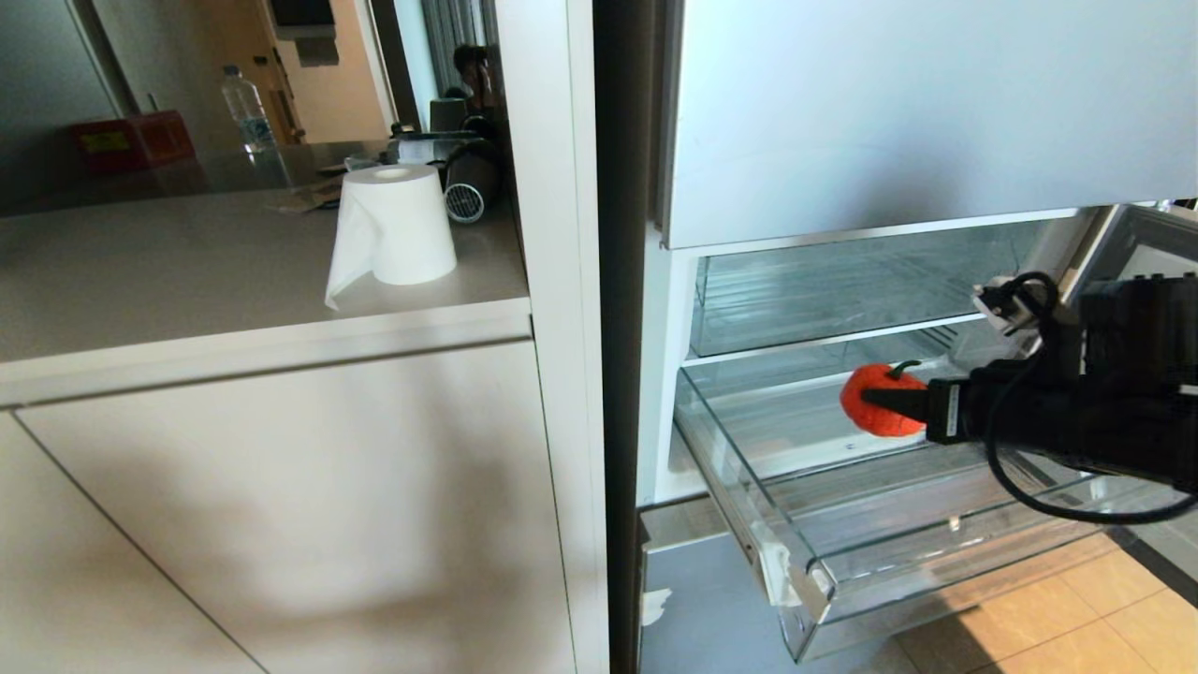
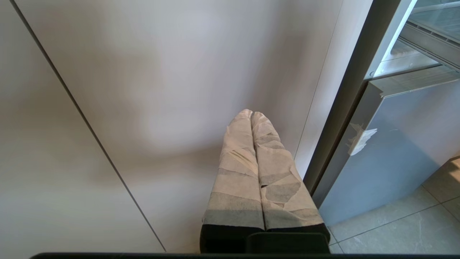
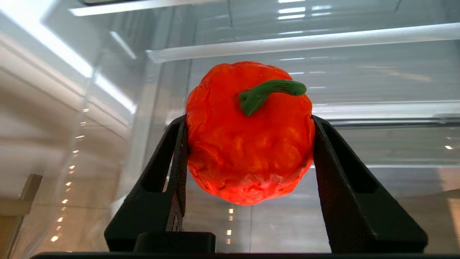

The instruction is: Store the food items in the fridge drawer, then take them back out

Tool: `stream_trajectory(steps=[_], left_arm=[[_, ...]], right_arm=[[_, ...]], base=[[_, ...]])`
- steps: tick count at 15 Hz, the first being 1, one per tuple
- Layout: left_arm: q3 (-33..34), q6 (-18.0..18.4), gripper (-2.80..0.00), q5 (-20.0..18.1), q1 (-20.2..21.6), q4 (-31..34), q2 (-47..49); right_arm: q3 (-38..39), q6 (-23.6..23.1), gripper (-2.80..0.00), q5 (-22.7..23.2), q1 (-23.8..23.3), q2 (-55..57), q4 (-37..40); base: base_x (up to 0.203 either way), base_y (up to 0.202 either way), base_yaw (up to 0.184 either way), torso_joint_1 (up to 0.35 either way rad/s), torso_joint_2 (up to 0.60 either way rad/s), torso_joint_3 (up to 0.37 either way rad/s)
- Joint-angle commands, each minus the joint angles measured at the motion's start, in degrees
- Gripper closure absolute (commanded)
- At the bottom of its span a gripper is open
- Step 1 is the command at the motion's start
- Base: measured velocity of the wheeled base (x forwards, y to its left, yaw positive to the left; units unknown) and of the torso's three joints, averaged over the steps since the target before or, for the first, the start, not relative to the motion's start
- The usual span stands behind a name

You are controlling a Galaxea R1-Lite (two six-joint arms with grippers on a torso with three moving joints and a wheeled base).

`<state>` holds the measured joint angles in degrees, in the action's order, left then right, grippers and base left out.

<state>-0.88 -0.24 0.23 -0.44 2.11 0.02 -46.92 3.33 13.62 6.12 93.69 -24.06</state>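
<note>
A bumpy orange-red bell pepper (image 1: 878, 401) with a green stem sits between the black fingers of my right gripper (image 1: 870, 401), which is shut on it. The arm reaches in from the right and holds the pepper above the clear fridge drawer (image 1: 824, 585), which is pulled out of the fridge. In the right wrist view the bell pepper fills the space between both fingers (image 3: 176, 158), with clear plastic behind it. My left gripper (image 2: 251, 114) is shut with nothing in it, its taped fingers pointing at a beige cabinet front. No apple shows in any view.
A white paper roll (image 1: 393, 225) stands on the counter (image 1: 187, 281) left of the fridge. Above the drawer are glass shelves (image 1: 842, 290) and a closed white fridge door panel (image 1: 936, 103). Tan floor tiles (image 1: 1076, 608) lie below the drawer.
</note>
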Motion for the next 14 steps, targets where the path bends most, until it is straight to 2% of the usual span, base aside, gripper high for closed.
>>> stream_trajectory(steps=[1, 13, 14], left_arm=[[0.0, 0.0, 0.0, 0.0, 0.0, 0.0, 0.0], [0.1, 0.0, 0.0, 0.0, 0.0, 0.0, 0.0], [0.0, 0.0, 0.0, 0.0, 0.0, 0.0, 0.0]], right_arm=[[-2.2, -0.2, 0.0, 0.1, 0.1, 6.0, -0.2], [-8.9, -2.0, 0.0, -1.4, 2.1, 19.9, -0.3], [-9.1, -1.9, -2.8, -1.4, 2.4, 20.0, -0.3]], base=[[0.0, 0.0, 0.0, 0.0, 0.0, 0.0], [0.0, 0.0, 0.0, 0.0, 0.0, 0.0], [0.0, 0.0, 0.0, 0.0, 0.0, 0.0]])
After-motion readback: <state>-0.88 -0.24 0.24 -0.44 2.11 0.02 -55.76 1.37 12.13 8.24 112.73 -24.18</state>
